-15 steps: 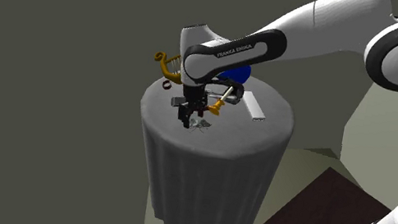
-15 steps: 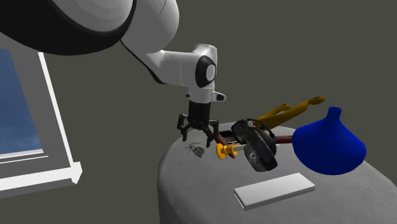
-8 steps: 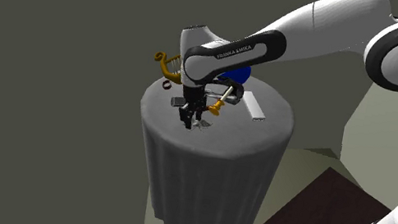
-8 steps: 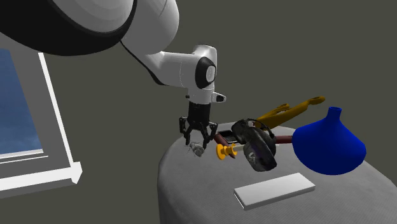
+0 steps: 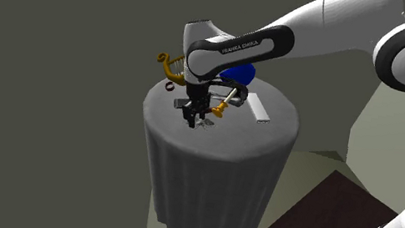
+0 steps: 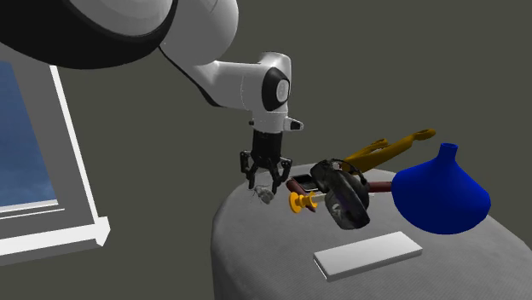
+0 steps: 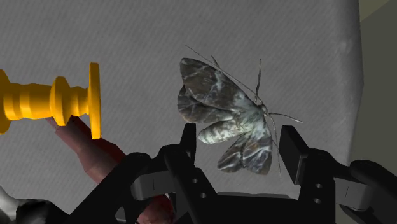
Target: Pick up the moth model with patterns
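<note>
The moth model (image 7: 229,118) has mottled grey-brown wings with pale patterns and thin antennae. It sits between my black fingers, and my gripper (image 7: 236,143) is shut on its wings. In the second exterior view the gripper (image 6: 263,186) points straight down near the far edge of the round table, with the small moth (image 6: 265,195) at its fingertips just above the cloth. In the shoulder view the gripper (image 5: 191,121) hangs over the tabletop's nearer left part, the moth (image 5: 205,124) a pale speck beside it.
The table (image 5: 218,162) is draped in grey cloth. Close beside the gripper lies a yellow spool-like piece (image 7: 51,105) on a reddish stick. Behind stand a dark headset (image 6: 341,198), a blue vase (image 6: 442,192), a gold curved piece (image 5: 168,65) and a white flat block (image 6: 368,254).
The fingers have gone from open around the moth to shut on it. The hand has since risen slightly, and the moth has come up with it.
</note>
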You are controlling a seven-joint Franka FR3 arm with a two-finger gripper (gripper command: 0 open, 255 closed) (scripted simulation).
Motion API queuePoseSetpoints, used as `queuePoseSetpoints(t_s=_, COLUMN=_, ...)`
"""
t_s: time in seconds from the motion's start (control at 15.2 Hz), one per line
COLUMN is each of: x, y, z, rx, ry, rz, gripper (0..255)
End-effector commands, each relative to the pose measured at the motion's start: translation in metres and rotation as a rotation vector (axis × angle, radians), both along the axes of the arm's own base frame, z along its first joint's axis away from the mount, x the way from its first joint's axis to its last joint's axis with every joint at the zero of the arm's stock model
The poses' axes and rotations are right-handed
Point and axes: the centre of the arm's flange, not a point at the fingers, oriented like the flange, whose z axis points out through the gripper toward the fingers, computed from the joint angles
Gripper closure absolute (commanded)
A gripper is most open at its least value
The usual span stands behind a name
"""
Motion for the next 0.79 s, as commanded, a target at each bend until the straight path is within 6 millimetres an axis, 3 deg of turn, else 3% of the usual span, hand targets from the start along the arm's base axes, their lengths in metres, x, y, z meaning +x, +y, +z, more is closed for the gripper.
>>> queuePoseSetpoints(t_s=0.0, x=0.0, y=-0.001, z=0.009, rx=0.0, ry=0.0, rz=0.0, gripper=255)
queuePoseSetpoints(t_s=0.73, x=0.0, y=-0.001, z=0.063, rx=0.0, ry=0.0, rz=0.0, gripper=255)
